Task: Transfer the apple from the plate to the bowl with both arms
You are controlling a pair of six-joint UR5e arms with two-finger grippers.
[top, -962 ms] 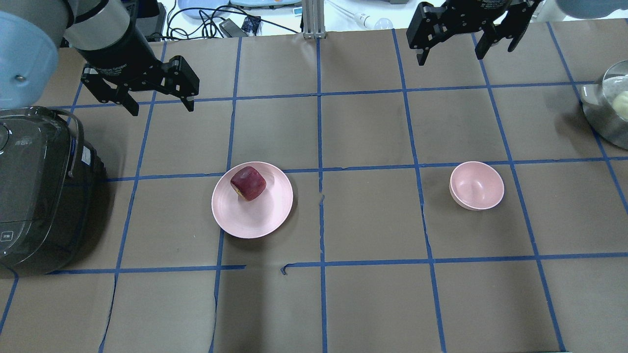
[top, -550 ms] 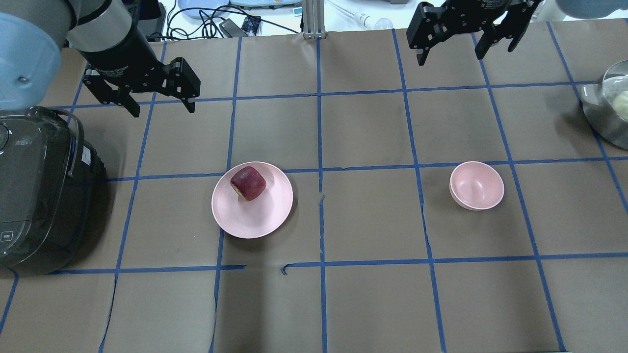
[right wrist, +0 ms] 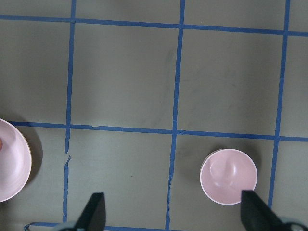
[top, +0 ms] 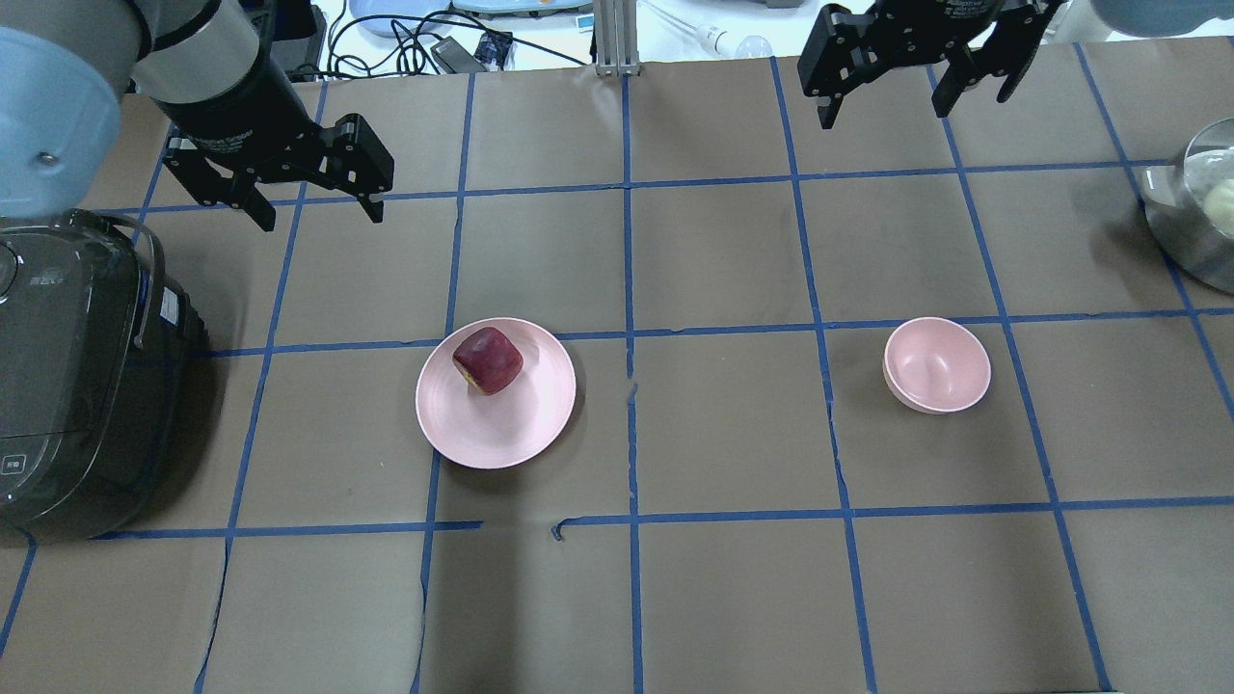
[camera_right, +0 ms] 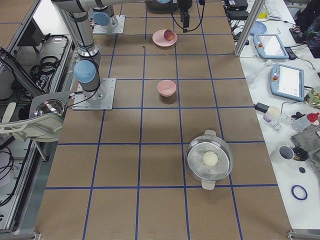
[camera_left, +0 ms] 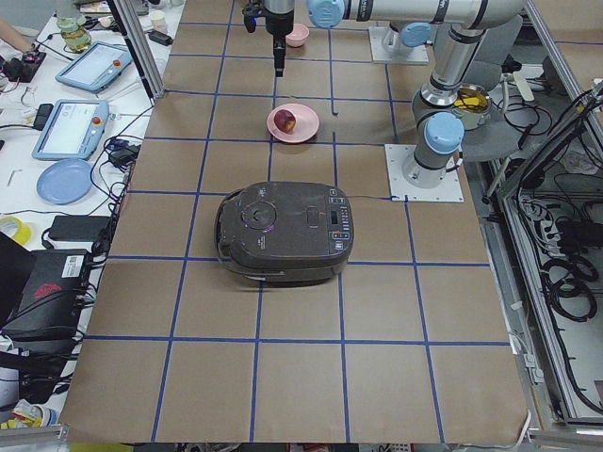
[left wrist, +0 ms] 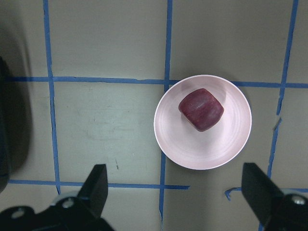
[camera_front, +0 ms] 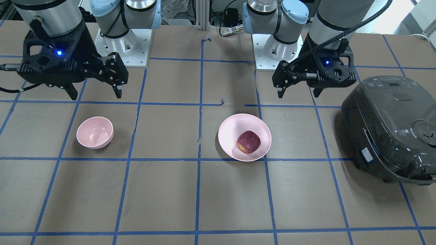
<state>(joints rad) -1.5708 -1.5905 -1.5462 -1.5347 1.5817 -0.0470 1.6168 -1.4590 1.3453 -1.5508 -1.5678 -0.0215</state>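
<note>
The apple (top: 488, 360) sits on the plate (top: 501, 434), off-centre towards the rim that lies farther from the robot and to its left, with a yellow patch showing low on its side. The plate rests flat on the brown desk (top: 733, 424), across a blue tape line. The bowl (top: 950, 381) stands upright on the desk well apart from the plate, towards the robot's right. The left arm's fingers (top: 366, 173) hang above the desk to the left of the plate, spread wide apart and touching neither plate nor apple; its wrist camera looks straight down on both. The right arm's fingers (top: 827, 92) hang high over the desk, beyond the bowl, and are also spread wide apart. A dark rice cooker (top: 77, 386) stands at the robot's left end of the desk, near the left arm. A metal pot (camera_right: 210, 160) holding a pale round lump stands at the right end.
</note>
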